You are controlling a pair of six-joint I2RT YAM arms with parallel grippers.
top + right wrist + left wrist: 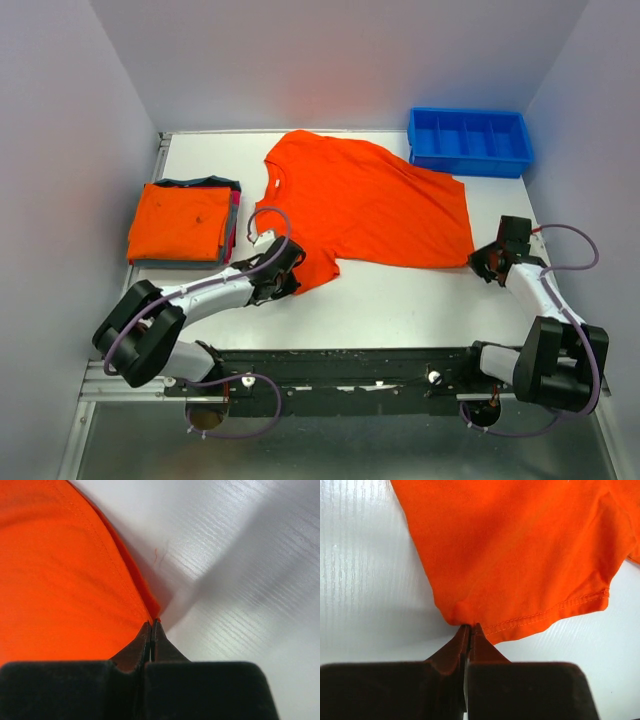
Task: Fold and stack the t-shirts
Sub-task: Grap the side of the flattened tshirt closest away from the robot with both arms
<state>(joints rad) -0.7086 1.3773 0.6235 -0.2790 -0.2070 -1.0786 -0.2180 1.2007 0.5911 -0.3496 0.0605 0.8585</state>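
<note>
From above, the orange t-shirt (370, 205) is lying spread on the table (400, 300), right of the folded stack (182, 222). Left wrist view: the left gripper (471, 627) is pinching a sleeve corner, jaws closed. Right wrist view: the right gripper (152, 622) is clamping a hem corner likewise. The cloth is looking light and limp, and the hemmed corners are probably giving the surest hold.
</note>
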